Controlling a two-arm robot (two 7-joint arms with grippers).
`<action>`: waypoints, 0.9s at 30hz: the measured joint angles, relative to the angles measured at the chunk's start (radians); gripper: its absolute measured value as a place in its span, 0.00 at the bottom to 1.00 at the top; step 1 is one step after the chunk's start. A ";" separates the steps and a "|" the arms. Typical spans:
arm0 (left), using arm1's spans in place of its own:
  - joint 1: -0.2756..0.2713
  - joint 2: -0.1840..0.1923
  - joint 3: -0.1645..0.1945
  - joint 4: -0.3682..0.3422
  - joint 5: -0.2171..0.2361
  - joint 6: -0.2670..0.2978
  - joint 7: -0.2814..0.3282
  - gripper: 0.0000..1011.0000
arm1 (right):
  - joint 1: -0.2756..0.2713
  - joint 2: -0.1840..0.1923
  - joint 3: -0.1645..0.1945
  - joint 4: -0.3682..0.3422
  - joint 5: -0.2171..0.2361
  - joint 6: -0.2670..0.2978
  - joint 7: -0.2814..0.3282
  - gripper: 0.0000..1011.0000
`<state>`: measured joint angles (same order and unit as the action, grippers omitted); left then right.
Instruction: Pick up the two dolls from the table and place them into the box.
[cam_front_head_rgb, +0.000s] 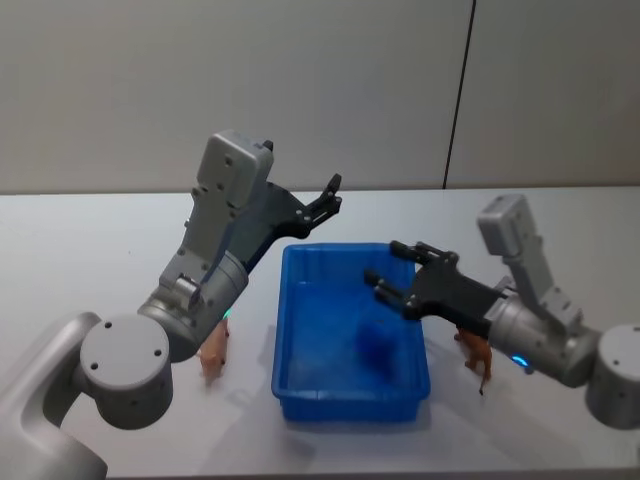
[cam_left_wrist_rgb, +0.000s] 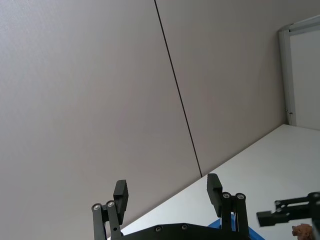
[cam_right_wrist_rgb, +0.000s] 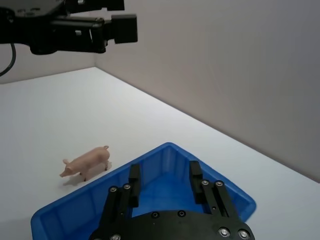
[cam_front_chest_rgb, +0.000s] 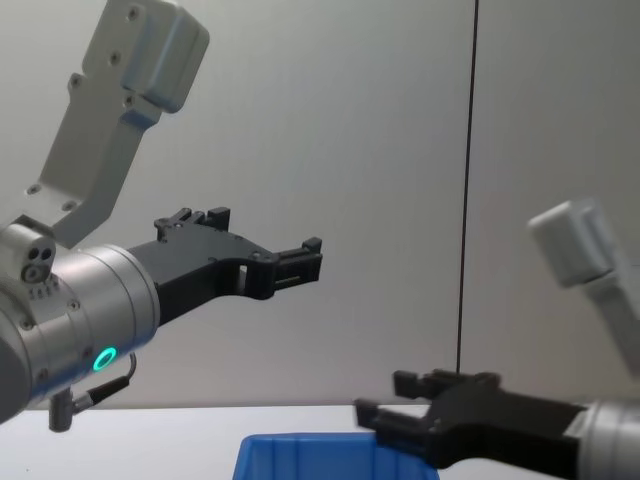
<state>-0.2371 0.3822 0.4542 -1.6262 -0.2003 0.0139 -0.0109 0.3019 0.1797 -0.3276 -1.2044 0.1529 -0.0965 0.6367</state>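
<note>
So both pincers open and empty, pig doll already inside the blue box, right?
No. The pig doll stands on the table outside the blue box, as the right wrist view shows. The left pincer and right pincer are open and empty.

The head camera is looking down onto the blue box (cam_front_head_rgb: 350, 405); the chest camera is looking low across its rim. The right wrist camera is hanging close over it; the left is facing the wall (cam_left_wrist_rgb: 100, 100).
</note>
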 joint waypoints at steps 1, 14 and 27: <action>0.000 0.000 0.000 0.000 0.000 0.000 0.000 0.99 | 0.007 -0.005 -0.003 0.013 -0.002 -0.003 0.005 0.57; 0.000 0.000 0.000 0.000 0.000 0.000 0.000 0.99 | 0.073 -0.047 -0.021 0.143 -0.019 -0.017 -0.002 0.94; 0.000 0.000 0.000 0.000 0.000 0.000 0.000 0.99 | 0.031 -0.024 -0.006 0.108 -0.022 0.039 -0.126 0.99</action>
<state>-0.2372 0.3821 0.4542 -1.6262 -0.2004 0.0139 -0.0109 0.3329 0.1559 -0.3334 -1.0961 0.1306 -0.0579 0.5112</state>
